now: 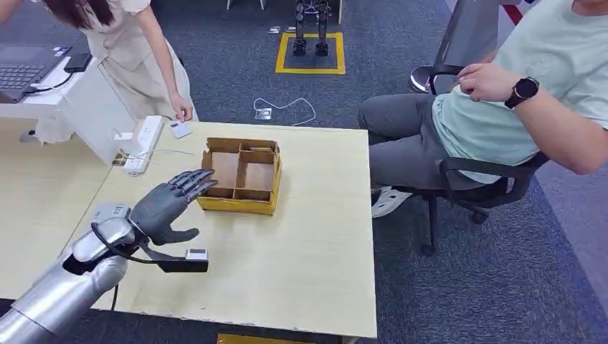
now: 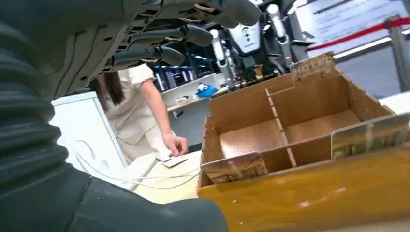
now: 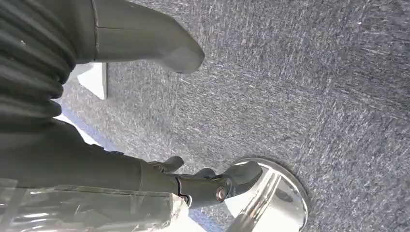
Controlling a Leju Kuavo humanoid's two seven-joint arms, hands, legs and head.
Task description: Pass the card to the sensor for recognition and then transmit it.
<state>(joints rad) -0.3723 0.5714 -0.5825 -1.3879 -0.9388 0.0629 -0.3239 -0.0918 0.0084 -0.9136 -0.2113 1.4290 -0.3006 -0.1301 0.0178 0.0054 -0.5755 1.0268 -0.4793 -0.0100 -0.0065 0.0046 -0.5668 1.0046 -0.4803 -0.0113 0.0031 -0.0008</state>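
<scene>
waiting on the card (image 1: pixel 180 130) still, i reckon. left hand (image 1: pixel 168 204) hovers spread and empty beside the cardboard box (image 1: pixel 241 175); next it needs to reach and take the card.

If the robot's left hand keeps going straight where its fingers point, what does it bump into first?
Probably the cardboard box: the left robot hand points its fingertips at the box's near wall, almost touching. How high they hover is hard to judge.

My left hand (image 1: pixel 171 204): matt dark-grey plastic, w/ ribbed rubbery cover at wrist; forearm (image 1: pixel 61 290) brushed silver metal. Box (image 1: pixel 242 174) is brown corrugated cardboard, yellow glossy tape on outer wall. Table (image 1: pixel 308 244) smooth pale wood-look laminate. Floor (image 1: pixel 502 287) rough grey carpet. Chair base (image 3: pixel 270 198) shiny chrome.
</scene>
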